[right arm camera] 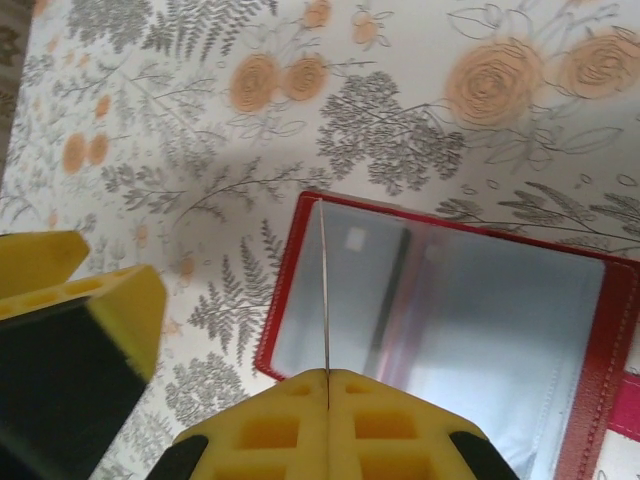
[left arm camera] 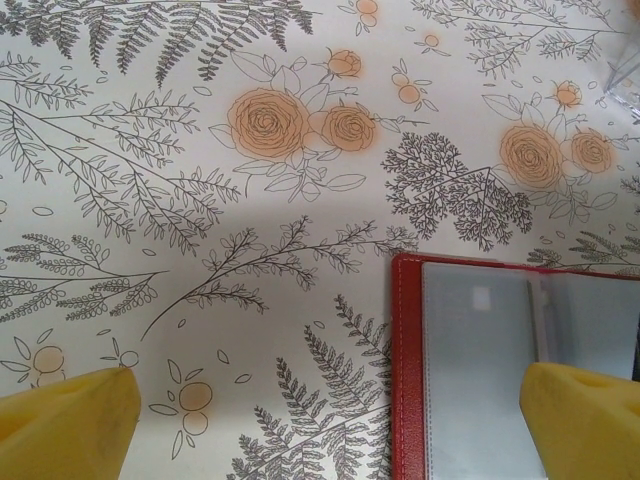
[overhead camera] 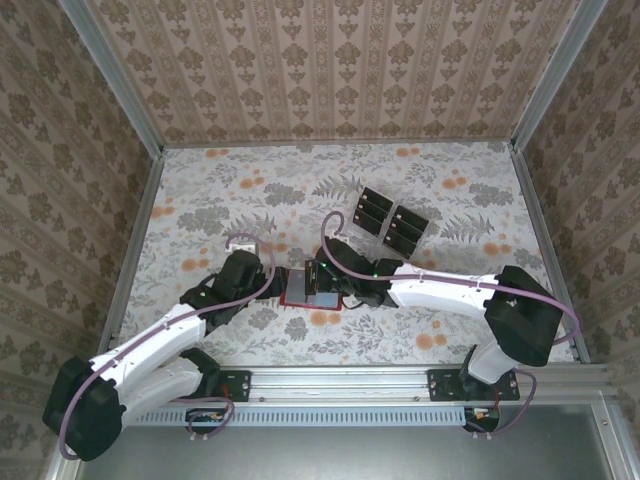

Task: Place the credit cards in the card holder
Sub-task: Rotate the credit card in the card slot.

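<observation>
**A:** Where's the small red folding wallet?

**B:** It lies open and flat by the middle of the floral-patterned table's near edge, between our 2 arms.

**A:** And the claws?

**B:** Our right gripper is pinched together on 1 thin pale-edged card, which stands edge-on over the grey pockets. Our left gripper is spread wide, straddling the wallet's left edge.

**A:** Handling?

**B:** We judge the card light, stiff and slick, best held by a short end. The other flat black cards lie farther back, right of centre.
</observation>
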Robot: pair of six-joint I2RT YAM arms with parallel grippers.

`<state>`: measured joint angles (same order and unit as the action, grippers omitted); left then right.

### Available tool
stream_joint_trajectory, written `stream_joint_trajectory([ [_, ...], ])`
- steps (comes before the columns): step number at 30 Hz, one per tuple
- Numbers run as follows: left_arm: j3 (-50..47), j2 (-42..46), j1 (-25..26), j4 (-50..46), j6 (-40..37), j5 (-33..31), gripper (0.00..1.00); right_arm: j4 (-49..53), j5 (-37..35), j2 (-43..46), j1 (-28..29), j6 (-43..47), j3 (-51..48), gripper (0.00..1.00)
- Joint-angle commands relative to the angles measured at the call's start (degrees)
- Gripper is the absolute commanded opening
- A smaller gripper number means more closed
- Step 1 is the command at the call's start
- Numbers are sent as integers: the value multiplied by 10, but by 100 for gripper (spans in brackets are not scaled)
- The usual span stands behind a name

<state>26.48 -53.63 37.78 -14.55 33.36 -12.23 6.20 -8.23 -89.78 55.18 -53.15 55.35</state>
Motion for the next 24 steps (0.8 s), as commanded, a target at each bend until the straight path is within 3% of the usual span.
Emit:
stream_joint_trajectory([
  [1, -8, 0, -3, 6, 5, -10, 100, -19, -31, -9, 2, -31, -15, 0],
  [13, -7, -9, -4, 8, 6, -6, 100, -43, -28, -29, -10, -37, -65, 0],
  [24, -7, -12, -2, 12, 8, 7, 100, -30, 3, -13, -58, 12, -85, 0],
])
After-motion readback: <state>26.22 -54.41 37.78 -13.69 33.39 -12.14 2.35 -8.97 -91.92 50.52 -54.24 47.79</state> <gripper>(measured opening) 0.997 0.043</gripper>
